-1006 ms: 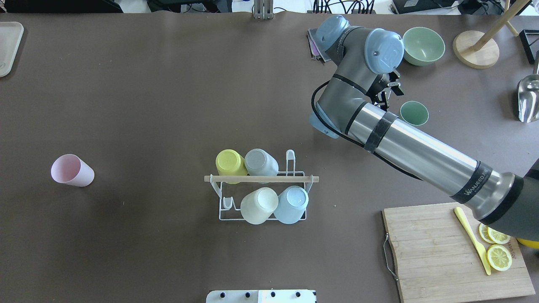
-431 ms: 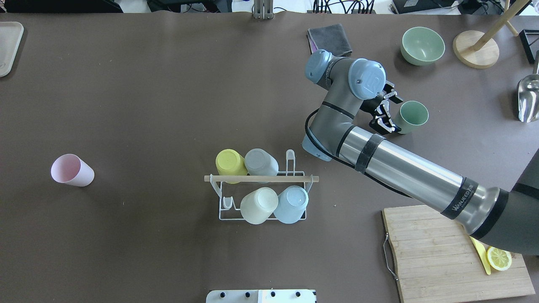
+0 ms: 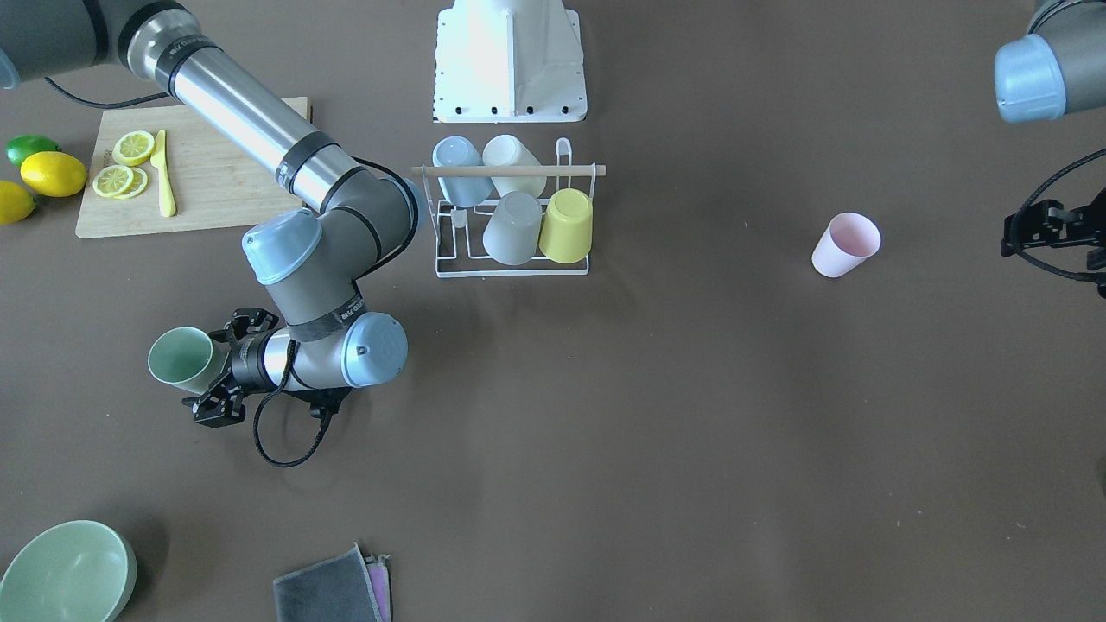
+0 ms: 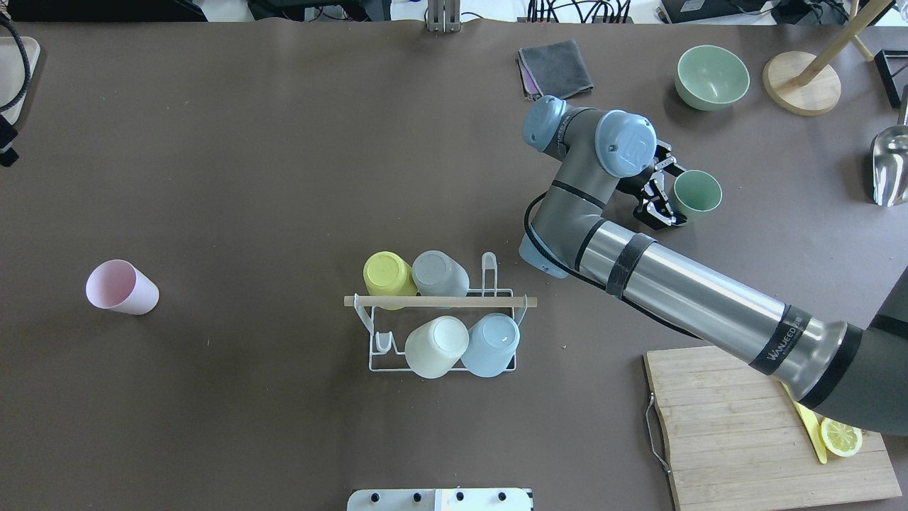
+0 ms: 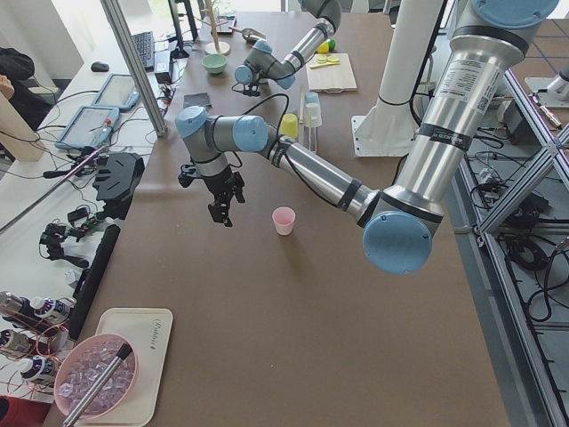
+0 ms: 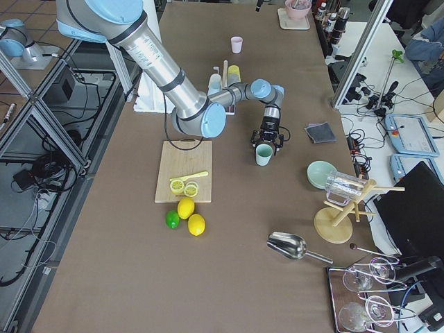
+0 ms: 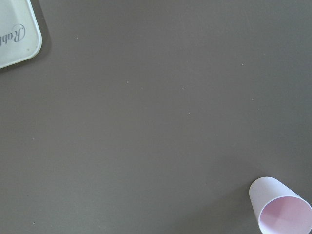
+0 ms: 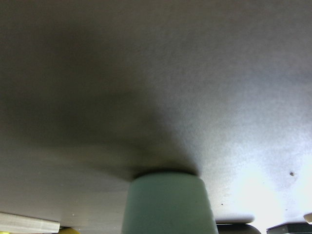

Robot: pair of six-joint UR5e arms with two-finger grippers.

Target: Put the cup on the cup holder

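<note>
The green cup [image 4: 699,191] stands upright at the right rear of the table; it also shows in the front view [image 3: 177,357] and, close up, in the right wrist view [image 8: 168,204]. My right gripper [image 4: 665,193] is low at the cup's side, open, with a jaw on either side of it. The white wire cup holder [image 4: 496,301] with its wooden rod stands mid-table and carries yellow, grey, cream and light blue cups upside down. A pink cup [image 4: 120,287] stands alone at the left. My left gripper [image 3: 1050,233] hovers left of it, cut off by the frame's edge; I cannot tell its state.
A wooden cutting board [image 4: 731,426] with lemon slices and a yellow knife lies at the front right. A green bowl [image 4: 711,77], a grey cloth [image 4: 557,67], a wooden stand [image 4: 801,81] and a metal scoop [image 4: 890,163] sit at the back right. A tray [image 4: 14,71] is at the far left.
My right wrist swung towards the robot and the open gripper moved up to the green cup, now straddling its side. The cup has not moved. The left gripper has entered the overhead view's left edge.
</note>
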